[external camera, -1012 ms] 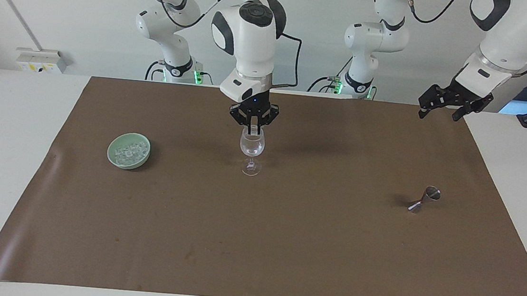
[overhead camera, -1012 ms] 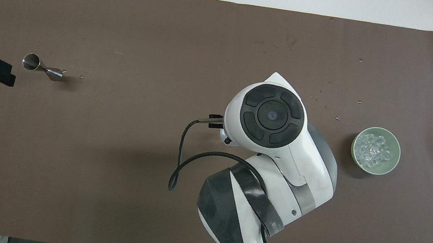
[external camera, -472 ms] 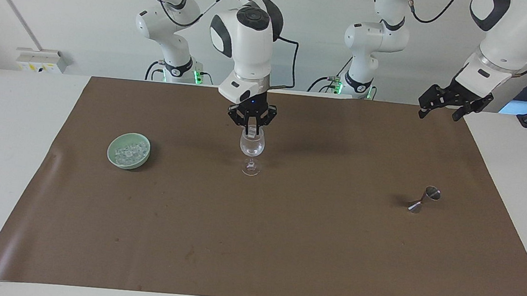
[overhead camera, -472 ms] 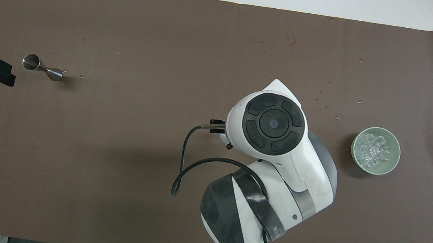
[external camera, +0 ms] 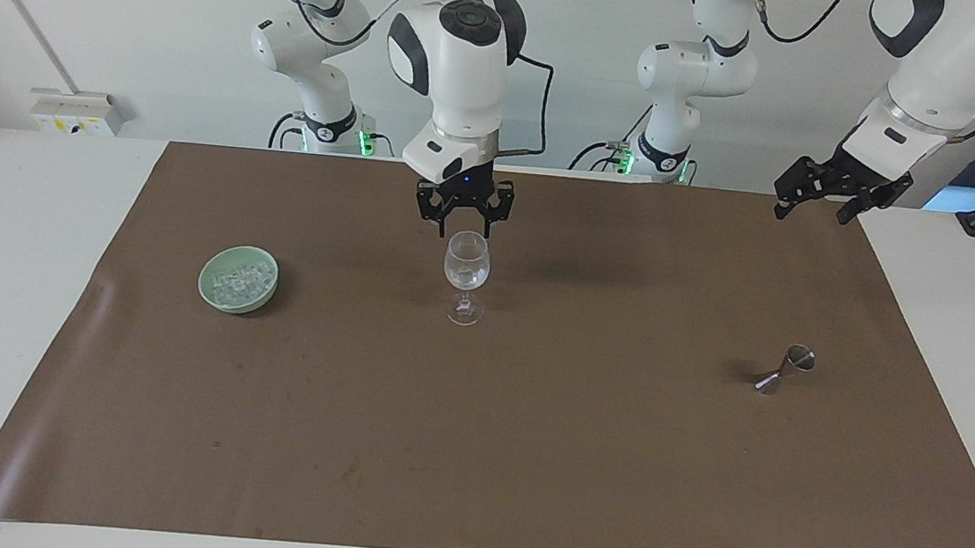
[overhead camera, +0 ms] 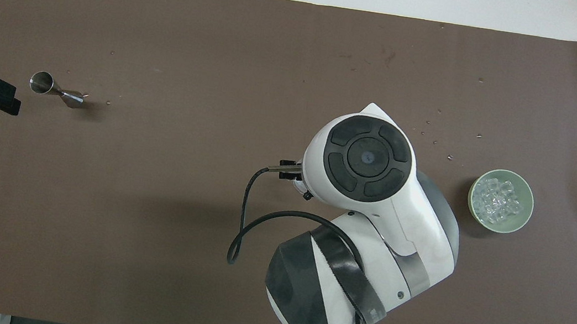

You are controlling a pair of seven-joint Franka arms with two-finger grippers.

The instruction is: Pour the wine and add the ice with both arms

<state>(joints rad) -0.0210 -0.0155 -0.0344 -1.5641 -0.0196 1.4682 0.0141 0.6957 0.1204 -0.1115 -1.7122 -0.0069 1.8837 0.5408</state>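
Right black two-finger gripper (external camera: 462, 219) is hanging just above the clear stemmed wine glass (external camera: 465, 276) mid-mat, fingers spread, gripping nothing. Small clear ice cubes (external camera: 241, 280) are sitting in the pale green round bowl (external camera: 212, 292) toward the right arm's end (glass contents unclear). Left black gripper (external camera: 821, 195) is waiting wide open, empty, over the brown mat (external camera: 472, 449) edge. Small steel double-cone jigger (external camera: 784, 371) is standing upright below it.
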